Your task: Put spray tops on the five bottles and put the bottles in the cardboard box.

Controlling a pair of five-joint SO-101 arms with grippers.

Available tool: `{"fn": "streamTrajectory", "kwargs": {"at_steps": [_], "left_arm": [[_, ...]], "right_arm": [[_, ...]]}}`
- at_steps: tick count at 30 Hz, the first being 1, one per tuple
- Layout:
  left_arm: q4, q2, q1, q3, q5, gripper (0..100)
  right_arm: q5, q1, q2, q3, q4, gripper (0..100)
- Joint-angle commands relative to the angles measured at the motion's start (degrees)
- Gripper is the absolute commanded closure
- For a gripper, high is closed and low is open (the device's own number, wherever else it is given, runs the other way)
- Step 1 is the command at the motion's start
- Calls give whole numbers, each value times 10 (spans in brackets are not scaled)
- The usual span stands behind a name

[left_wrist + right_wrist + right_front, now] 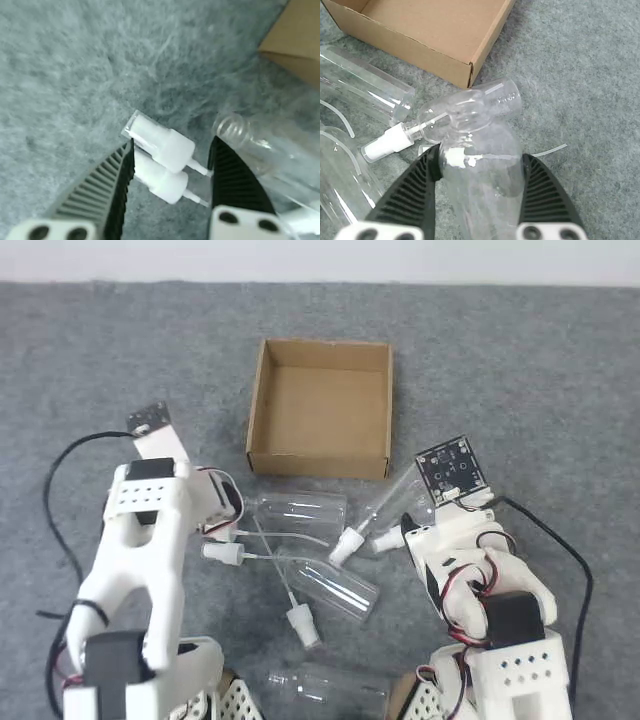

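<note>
Left gripper (172, 145): fingers (112, 185) open, straddling two spray tops (160, 145) on tabletop (60, 75). Right gripper (480, 157): fingers (410, 195) closed against a clear bottle (480, 185).

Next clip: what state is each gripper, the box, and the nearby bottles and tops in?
Brown cardboard box: open, empty.
Left gripper: open, astride two white spray tops.
Those spray tops: loose, unfitted.
Right gripper: shut on clear plastic bottle.
Clear bottle near the box corner: lying, top fitted.
</note>
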Motion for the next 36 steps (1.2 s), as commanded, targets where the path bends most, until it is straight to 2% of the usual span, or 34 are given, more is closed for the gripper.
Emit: {"fn": "streamTrajectory", "kwargs": {"at_steps": [1,9,21,26,36], "left_arm": [[-15,14,16,-9,6,776],[-51,81,32,-19,31,776],[-50,83,28,-25,31,776],[-63,89,-13,-33,60,773],[-90,88,-9,-15,61,778]], "right_arm": [[-4,6,-14,-7,-11,940],[-3,5,-18,2,-16,940],[-3,5,-18,3,-16,940],[-3,5,-18,3,-16,940],[-3,5,-18,3,-16,940]]}}
